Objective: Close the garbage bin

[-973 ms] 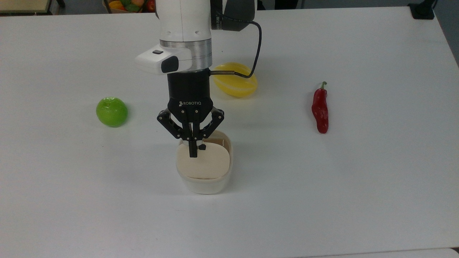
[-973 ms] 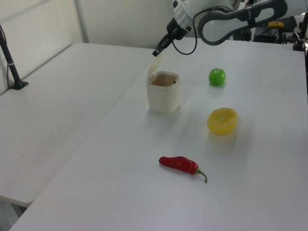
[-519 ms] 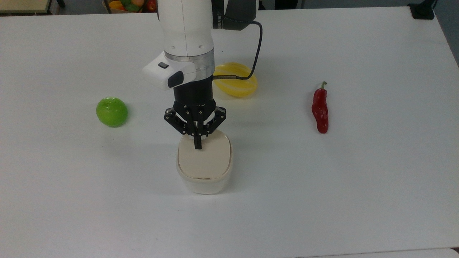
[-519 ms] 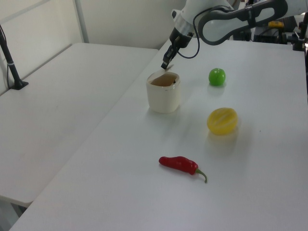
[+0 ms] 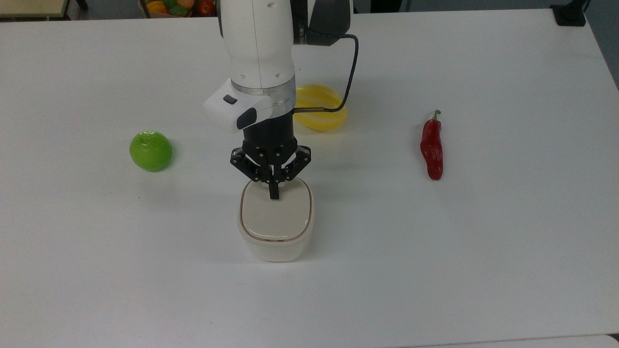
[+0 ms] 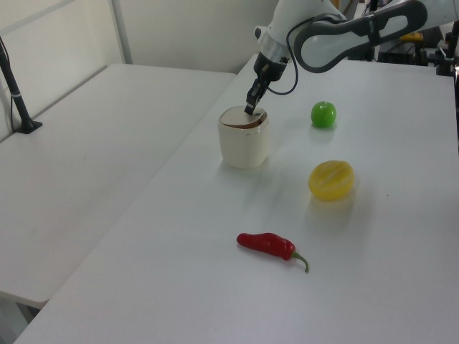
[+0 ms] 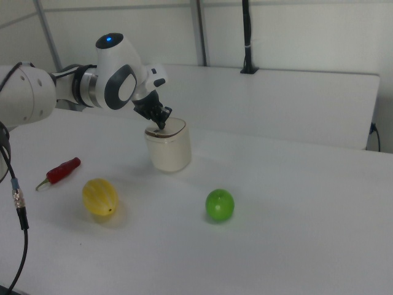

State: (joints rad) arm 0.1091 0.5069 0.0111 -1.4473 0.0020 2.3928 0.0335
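A white table (image 5: 483, 241) carries the garbage bin (image 5: 275, 244), a small cream-white tub of rounded-square outline that stands upright near the middle of the table in the top view. Its flat beige lid (image 5: 274, 217) lies almost level on the rim; in the left view a thin dark gap shows under the lid's near edge, wider toward the left view's right side, so the lid (image 6: 242, 119) is not fully seated there.

The gripper (image 5: 274, 195), black and mounted on the white Franka arm (image 5: 258, 58), points down from the 12 o'clock side of the bin in the top view. Its two fingers are pressed together into a single narrow tip with nothing between them, and that tip meets the lid at the lid's 12 o'clock edge. In the right view the gripper (image 7: 162, 125) touches the lid at the right view's left edge of the bin (image 7: 168, 149).

A green apple (image 5: 151, 150) lies at about 10 o'clock from the bin in the top view, well apart from it. A yellow melon (image 5: 325, 116) lies at about 1 o'clock, partly hidden behind the arm. A red chili pepper (image 5: 431, 148) lies at about 2 o'clock, well apart, its stem toward 12 o'clock. A black cable (image 5: 352, 67) loops from the arm above the melon.
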